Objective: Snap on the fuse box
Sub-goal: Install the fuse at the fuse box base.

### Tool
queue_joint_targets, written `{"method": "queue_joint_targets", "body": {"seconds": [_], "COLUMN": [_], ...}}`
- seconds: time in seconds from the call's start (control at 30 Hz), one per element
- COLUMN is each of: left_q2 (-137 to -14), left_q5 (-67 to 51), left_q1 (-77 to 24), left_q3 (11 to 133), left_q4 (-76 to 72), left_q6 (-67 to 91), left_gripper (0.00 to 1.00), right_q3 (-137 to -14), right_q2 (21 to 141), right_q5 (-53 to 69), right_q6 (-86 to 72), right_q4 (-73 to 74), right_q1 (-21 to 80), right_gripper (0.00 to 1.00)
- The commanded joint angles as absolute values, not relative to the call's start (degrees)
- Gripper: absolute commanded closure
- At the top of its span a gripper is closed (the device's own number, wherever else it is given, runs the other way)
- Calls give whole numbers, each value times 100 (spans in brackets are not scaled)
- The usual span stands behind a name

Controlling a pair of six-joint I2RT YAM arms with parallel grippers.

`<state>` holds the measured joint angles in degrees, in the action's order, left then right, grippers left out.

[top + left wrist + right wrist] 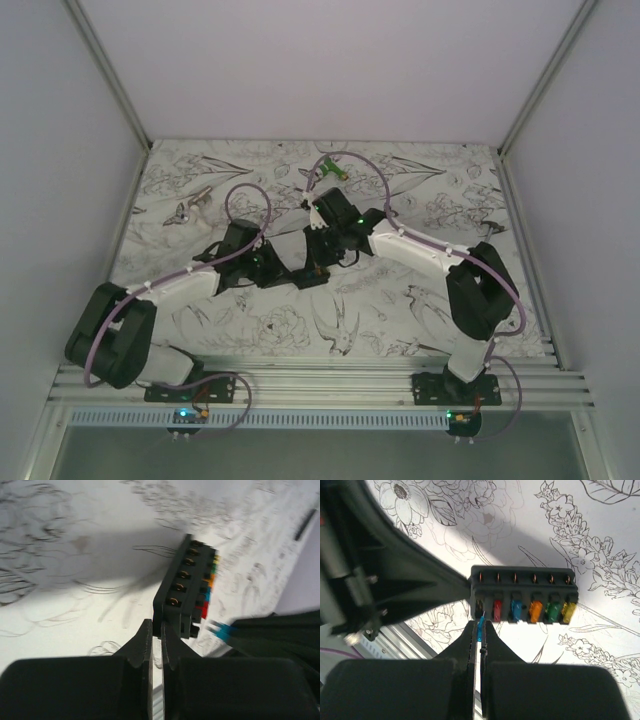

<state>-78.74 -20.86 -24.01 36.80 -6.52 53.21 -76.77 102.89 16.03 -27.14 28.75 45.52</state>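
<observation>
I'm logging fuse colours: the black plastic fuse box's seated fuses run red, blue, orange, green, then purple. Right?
No: the last small plastic fuse in the black plastic fuse box is yellow, not purple, as the right wrist view shows. The rest of the order stands.

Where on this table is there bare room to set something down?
Bare cloth lies between the fuse box and the near rail, and in the far right corner. The middle is crowded: left gripper and right gripper meet at the box, green gadget just behind.

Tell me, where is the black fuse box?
The fuse box is mid-table in the top view: the left gripper pinches its end, the right gripper holds a blue fuse beside it.
</observation>
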Motion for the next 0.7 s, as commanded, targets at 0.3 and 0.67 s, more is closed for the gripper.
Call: {"method": "queue_joint_targets", "body": {"seconds": [0.3,0.67], "left_q2": [-8308,-9230], "left_q5": [-1451,-1870], "left_q1": [-2329,-2395], "left_q3": [3635,3851], "left_q4": [167,-77], "left_q6": [5141,5277], "left_gripper": [100,100], "right_q3": [-7926,-8311], "right_q2": [10035,10586], "right_q5": [1584,1093], "right_q6": [-2424,-2451], "right_q4": [3104,3528], "right_q1": [4530,4819], "right_gripper": [100,100]}}
